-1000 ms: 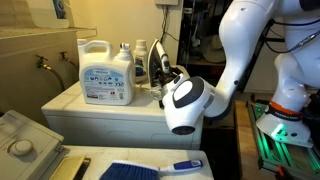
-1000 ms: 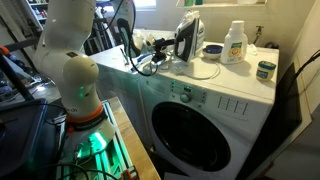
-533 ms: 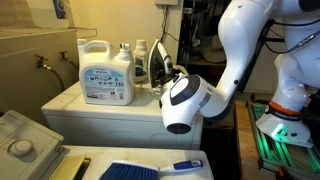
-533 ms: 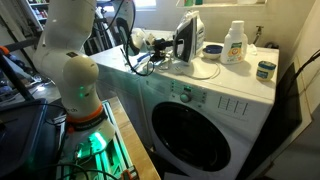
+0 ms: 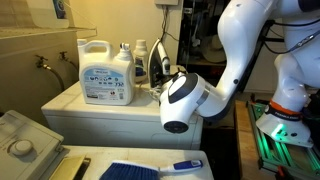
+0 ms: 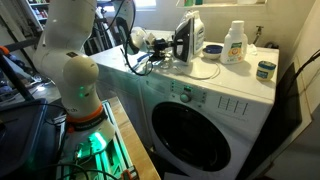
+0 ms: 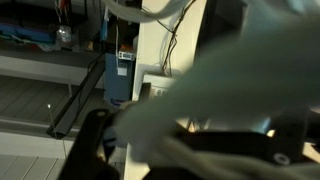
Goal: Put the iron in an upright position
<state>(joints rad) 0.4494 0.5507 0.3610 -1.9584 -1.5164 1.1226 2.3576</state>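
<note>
The iron (image 6: pixel 188 40) is seen standing on its heel, tip up, on the top of the washing machine (image 6: pixel 235 85), toward its back edge; the task is judged as good as done, provided the iron is not disturbed. The gripper (image 6: pixel 166 50) is held close against the iron's handle side, and whether contact is made cannot be told. The jaws are almost fully open and still opening, though in both exterior views they are small and partly hidden by the wrist, and the wrist view is filled by a pale blur.

A topple is judged the main risk. If the jaws are not fully parted from the handle when the arm is drawn away, the iron could be dragged or tipped, since a tall body is balanced on a narrow heel. The same harm would be done by a sideways or twisting retreat; a straight pull back is called for.

A pale cord (image 6: pixel 215 70) is seen lying in a loop at the iron's foot. Should it be caught by a finger, the iron could be tugged over. The detergent jug (image 5: pixel 106 72) and white-capped bottles (image 5: pixel 133 60) stand just beside the iron and could be knocked if it falls their way
</note>
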